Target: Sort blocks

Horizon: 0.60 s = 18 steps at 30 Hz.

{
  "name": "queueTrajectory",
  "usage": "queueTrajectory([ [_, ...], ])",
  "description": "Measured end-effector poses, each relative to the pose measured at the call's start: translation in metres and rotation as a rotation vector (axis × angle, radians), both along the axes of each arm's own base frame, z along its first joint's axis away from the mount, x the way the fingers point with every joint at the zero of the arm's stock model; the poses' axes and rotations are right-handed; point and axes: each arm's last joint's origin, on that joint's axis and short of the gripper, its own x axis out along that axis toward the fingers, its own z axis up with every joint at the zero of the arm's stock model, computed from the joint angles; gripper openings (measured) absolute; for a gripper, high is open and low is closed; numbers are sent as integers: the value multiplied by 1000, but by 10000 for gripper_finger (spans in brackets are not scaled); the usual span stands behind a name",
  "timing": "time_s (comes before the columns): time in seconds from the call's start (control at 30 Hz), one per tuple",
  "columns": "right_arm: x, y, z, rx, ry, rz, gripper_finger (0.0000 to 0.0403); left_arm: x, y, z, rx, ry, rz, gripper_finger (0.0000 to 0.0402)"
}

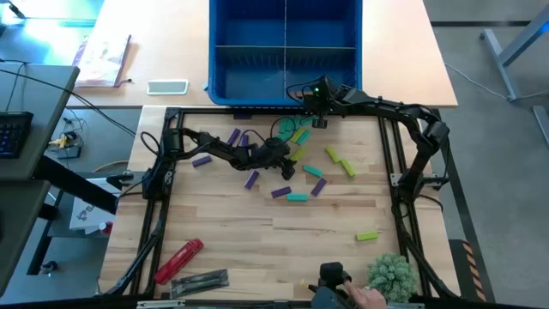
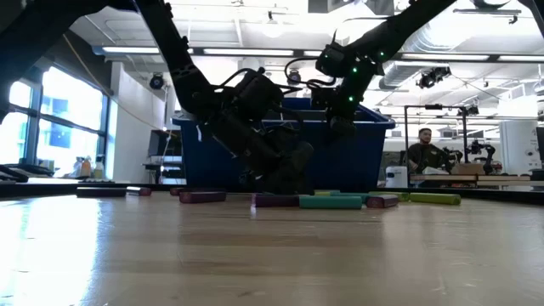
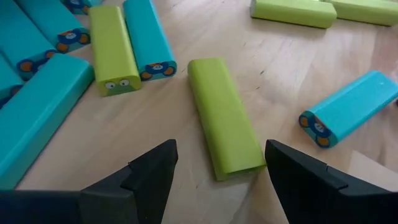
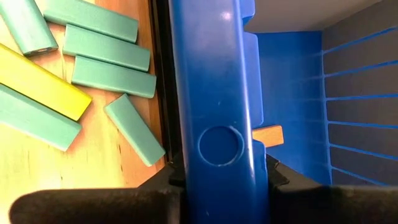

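Lime block, smooth and rounded, lies between part-open left claw; right claw's grip unclear.

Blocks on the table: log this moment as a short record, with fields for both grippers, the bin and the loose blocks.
left gripper: open, low over the table, jaws either side of a lime block lying flat
right gripper: at the near wall of the blue bin; a tan block shows at its fingers, just inside the wall
cluster: teal blocks lying beside the bin wall
scattered: purple blocks across the table's middle
stray: one lime piece apart, nearer the front edge
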Motion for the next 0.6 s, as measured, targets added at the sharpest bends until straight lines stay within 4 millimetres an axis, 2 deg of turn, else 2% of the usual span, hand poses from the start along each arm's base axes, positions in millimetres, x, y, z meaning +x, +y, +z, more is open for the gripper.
queueTrajectory([
  [0.23, 0, 0, 0, -4, 6, 10, 64, 8, -3, 9, 35, 44, -62, 236],
  [0.43, 0, 0, 0, -4, 6, 12, 64, 21, 11, 4, 32, 67, -1, 255],
  [0.6, 0, 0, 0, -4, 1, 9, 64, 24, 6, 5, 62, 114, 24, 250],
])
